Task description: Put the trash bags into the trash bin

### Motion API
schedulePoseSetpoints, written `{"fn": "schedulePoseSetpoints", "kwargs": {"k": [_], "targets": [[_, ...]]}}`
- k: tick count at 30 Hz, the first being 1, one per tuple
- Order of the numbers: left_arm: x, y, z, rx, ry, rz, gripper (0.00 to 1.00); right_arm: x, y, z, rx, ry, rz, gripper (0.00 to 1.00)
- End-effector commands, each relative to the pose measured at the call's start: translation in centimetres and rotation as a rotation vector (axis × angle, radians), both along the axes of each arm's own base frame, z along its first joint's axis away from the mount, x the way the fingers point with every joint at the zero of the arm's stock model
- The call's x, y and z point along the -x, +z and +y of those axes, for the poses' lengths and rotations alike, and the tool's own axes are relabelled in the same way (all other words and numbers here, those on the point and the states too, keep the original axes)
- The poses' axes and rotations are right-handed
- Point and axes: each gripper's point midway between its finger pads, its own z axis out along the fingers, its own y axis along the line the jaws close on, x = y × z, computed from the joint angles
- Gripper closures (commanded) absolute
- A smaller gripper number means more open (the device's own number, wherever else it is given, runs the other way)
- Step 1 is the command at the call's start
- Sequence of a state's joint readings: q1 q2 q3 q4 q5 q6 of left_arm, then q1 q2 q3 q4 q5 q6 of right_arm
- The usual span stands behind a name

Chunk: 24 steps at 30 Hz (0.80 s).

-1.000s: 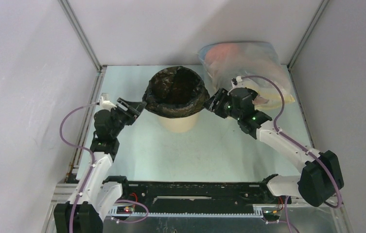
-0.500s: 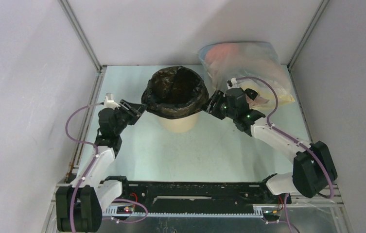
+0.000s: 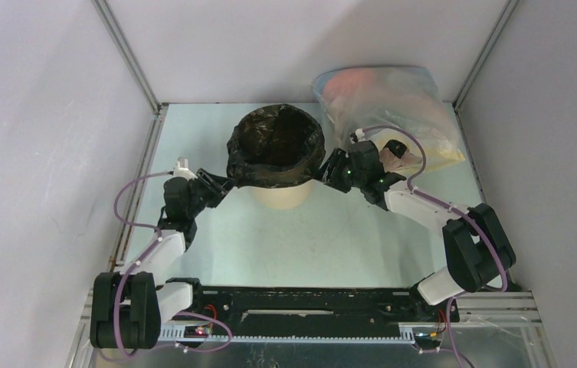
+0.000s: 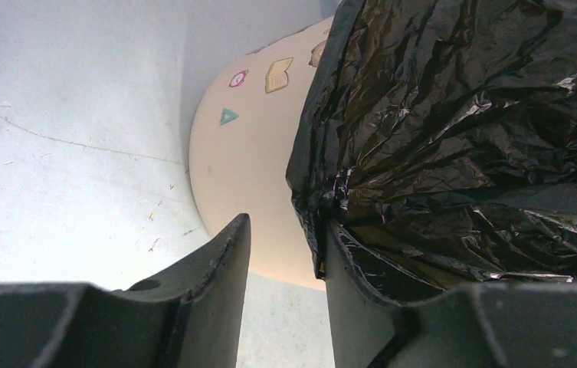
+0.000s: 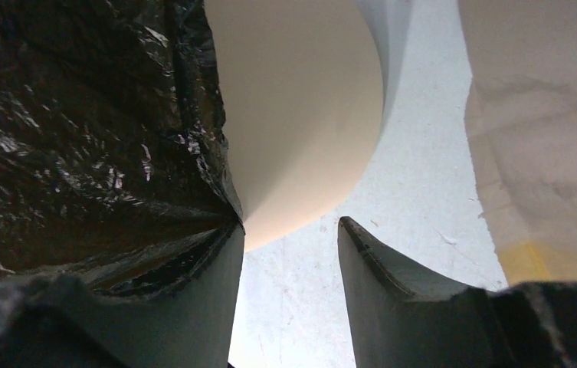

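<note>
Trash bag (image 3: 276,147) lines trash bin (image 3: 279,197), cuff over rim; nearly done. Left claw (image 4: 285,221) and right claw (image 5: 289,225) spread at cuff.

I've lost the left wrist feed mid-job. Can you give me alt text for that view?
A crinkled black trash bag hangs over the tan trash bin, filling the right side. The left gripper is open at the bottom, one finger against the bag's bunched edge, the pale table at left.
</note>
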<state>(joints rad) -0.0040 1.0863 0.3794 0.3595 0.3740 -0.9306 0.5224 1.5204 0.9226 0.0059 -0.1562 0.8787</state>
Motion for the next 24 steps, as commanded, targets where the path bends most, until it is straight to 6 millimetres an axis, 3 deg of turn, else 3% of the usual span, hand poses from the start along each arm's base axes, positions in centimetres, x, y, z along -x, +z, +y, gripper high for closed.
{"fn": "schedulePoseSetpoints", "kwargs": {"k": [1,7,11,14,17,20,24], "targets": [[-0.5,1.3,-0.1,-0.039,-0.026,-0.082,0.56,-0.5,0.8,-0.2,-0.019,0.012,-0.059,0.48],[-0.6,0.7,1.6,-0.105,0.058,-0.077,0.50,-0.4,1.7,-2.4,0.041,-0.041,-0.115,0.37],[-0.5,0.4,1.9,-0.123,0.070,-0.076,0.50,-0.2,2.6,-3.1,0.047,-0.048,-0.151,0.36],[-0.1,1.4,1.4,-0.116,0.037,-0.101,0.49,0.3,4.3,-2.2,0.034,0.012,-0.221,0.39],[0.9,2.9,0.7,-0.105,-0.005,-0.136,0.41,1.4,5.9,-1.0,0.023,0.058,-0.273,0.36],[2.2,3.9,0.5,-0.089,-0.013,-0.146,0.30,3.0,6.2,-0.1,0.029,0.075,-0.268,0.27],[4.2,4.6,0.1,-0.045,-0.015,-0.155,0.18,5.7,5.6,1.2,-0.022,0.072,-0.258,0.06]]}}
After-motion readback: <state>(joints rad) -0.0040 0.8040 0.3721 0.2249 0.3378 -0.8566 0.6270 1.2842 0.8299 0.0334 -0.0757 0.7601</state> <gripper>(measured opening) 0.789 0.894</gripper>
